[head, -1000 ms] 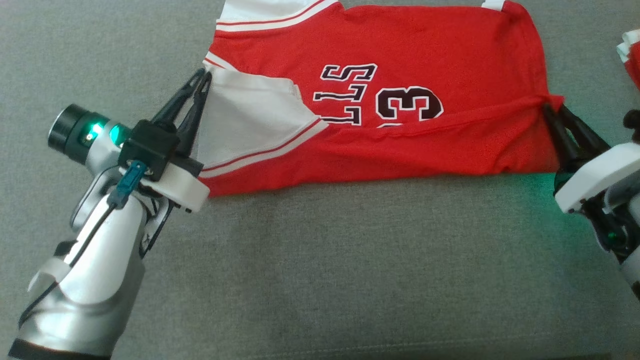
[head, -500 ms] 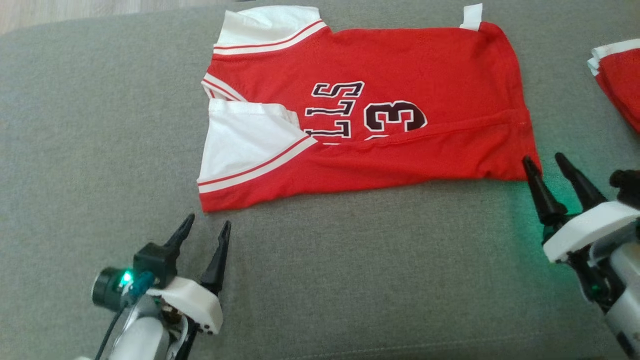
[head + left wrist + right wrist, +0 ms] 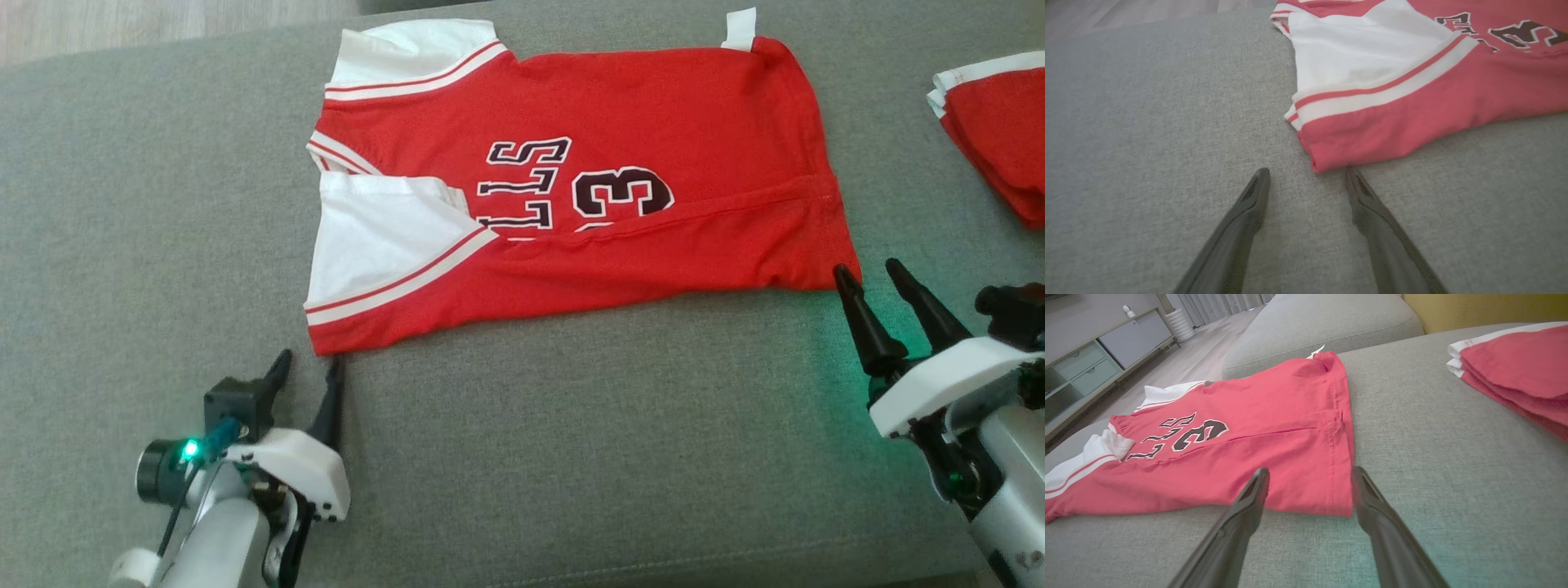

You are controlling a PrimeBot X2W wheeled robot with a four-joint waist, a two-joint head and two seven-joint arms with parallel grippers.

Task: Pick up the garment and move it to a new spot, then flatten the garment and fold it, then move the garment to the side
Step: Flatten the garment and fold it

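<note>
- Red jersey (image 3: 571,204) half-folded, upper centre of frame, on grey cushion (image 3: 522,457).
- Left gripper (image 3: 308,359), right gripper (image 3: 867,268): jaws wide, empty, at near corners.
- Next fold: pinch both layers, lift evenly.

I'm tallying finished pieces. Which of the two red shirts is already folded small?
The red shirt at the far right: a compact layered stack. The numbered jersey in the middle lies spread wide, only partly folded.
</note>
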